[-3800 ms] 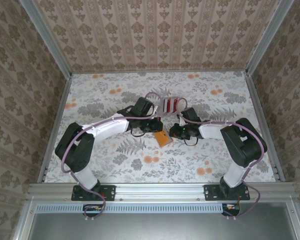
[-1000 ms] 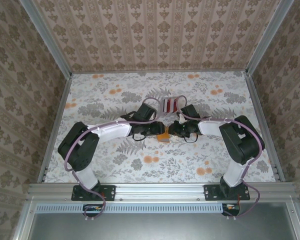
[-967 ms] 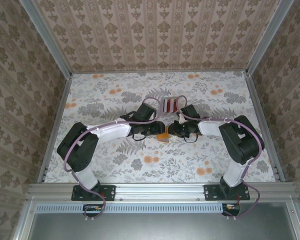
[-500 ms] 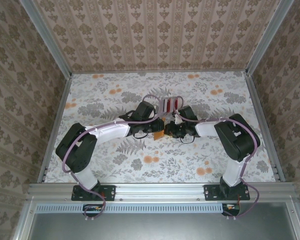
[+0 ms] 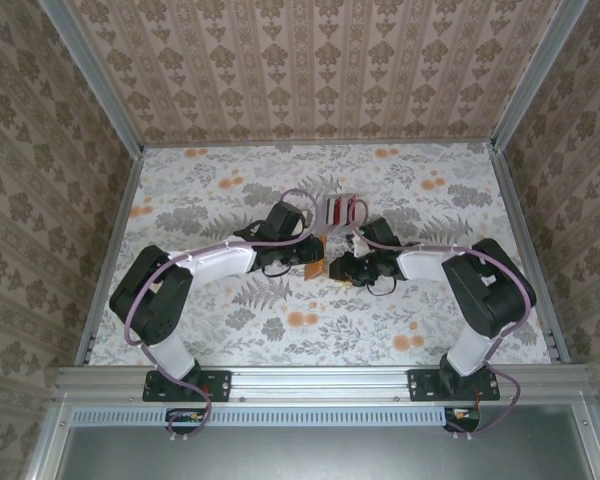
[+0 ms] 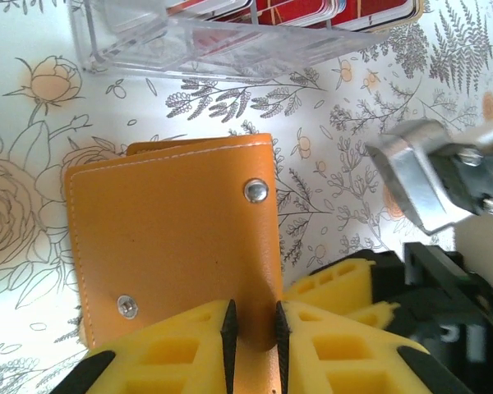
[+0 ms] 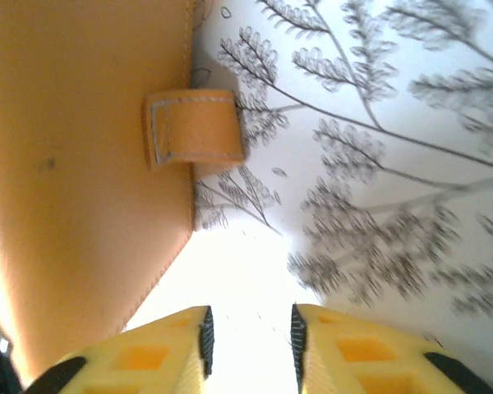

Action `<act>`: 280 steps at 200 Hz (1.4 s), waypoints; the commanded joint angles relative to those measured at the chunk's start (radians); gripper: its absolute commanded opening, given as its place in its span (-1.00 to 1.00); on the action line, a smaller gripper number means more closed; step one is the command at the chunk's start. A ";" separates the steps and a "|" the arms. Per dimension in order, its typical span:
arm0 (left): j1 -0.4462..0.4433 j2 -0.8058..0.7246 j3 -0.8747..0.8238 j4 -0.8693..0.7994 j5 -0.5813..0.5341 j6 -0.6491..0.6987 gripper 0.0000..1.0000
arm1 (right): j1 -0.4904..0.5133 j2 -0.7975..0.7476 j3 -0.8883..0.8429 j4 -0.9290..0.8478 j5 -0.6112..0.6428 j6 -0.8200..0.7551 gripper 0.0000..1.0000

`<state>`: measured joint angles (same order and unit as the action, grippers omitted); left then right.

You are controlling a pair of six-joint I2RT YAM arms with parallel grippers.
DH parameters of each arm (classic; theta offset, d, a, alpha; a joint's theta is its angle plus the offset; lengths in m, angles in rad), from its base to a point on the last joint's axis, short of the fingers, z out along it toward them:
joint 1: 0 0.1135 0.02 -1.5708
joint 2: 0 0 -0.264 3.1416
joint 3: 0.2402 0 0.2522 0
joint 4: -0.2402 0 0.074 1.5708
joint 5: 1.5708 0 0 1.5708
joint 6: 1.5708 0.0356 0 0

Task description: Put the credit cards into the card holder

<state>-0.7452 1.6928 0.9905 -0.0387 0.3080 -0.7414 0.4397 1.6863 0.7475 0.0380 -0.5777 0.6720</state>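
Left tool: jaws drawn narrow, pinching one edge of the orange card holder, whose stitched face and two snap studs face the wrist camera. Right tool: just beside the holder's opposite edge, where a strap tab juts out; its jaws stand slightly apart with nothing but the patterned surface between them. Beyond the holder's far edge, near but apart, the credit cards stand in a clear rack. Progress, as judged: the holder is secured, but no card appears inside it. Spreading the holder, drawing the cards and inserting them all remain.
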 commanded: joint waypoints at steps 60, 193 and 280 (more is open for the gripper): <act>-0.046 0.090 0.030 0.084 0.069 -0.053 -0.50 | -0.053 -0.020 -0.123 0.258 -0.079 0.124 -0.07; 0.012 -0.105 -0.024 -0.100 0.025 0.010 -0.27 | -0.108 -0.319 -0.137 -0.023 0.215 0.005 -0.25; -0.176 -0.074 -0.082 -0.040 0.022 -0.105 -0.29 | -0.121 0.052 0.088 0.031 0.239 -0.093 -0.37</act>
<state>-0.8772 1.5902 0.9009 -0.1047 0.3401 -0.7944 0.3241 1.6657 0.7841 0.0555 -0.3439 0.6102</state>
